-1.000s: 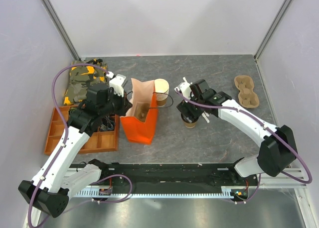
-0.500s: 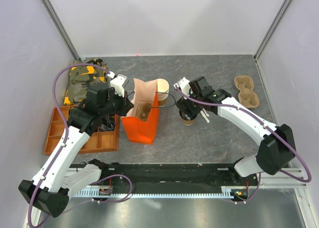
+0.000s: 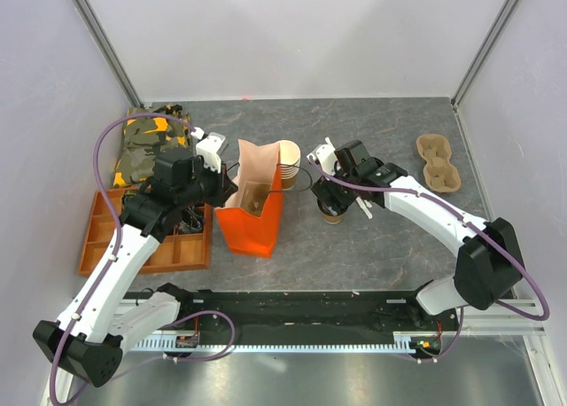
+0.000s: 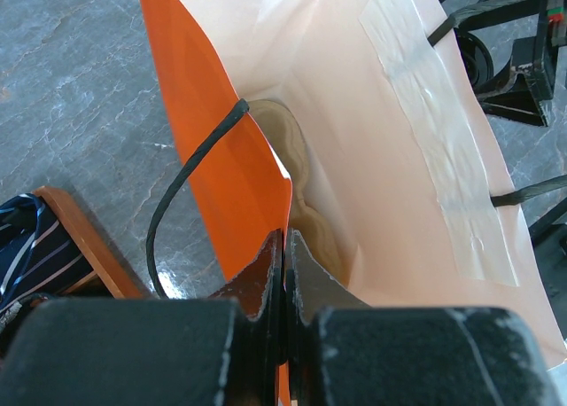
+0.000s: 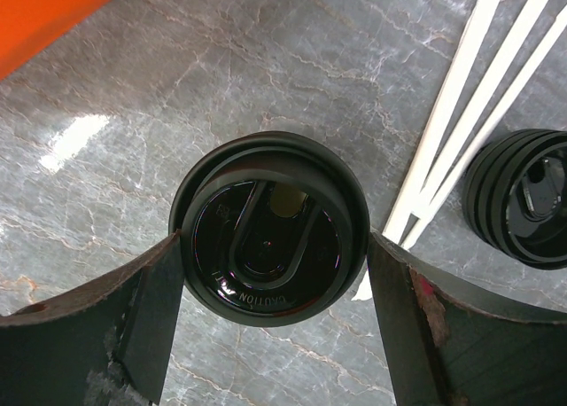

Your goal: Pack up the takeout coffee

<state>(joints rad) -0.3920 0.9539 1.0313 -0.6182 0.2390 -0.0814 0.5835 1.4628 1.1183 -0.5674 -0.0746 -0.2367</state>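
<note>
The takeout coffee, a tan cup under a black lid, sits between my right gripper's fingers, which touch the lid's rim on both sides. The right gripper is shut on it, just right of the orange bag. The bag stands upright with its mouth open. My left gripper is shut on the bag's near top edge, pinching the paper wall. A tan moulded insert lies at the bottom of the bag.
A stack of lidless tan cups stands behind the bag. Loose black lids and white stirrers lie right of the cup. A cardboard cup carrier is at far right, an orange tray and packets at left.
My right gripper and the cup in it have shifted a little left and back, toward the bag. The left arm and the bag have stayed put.
</note>
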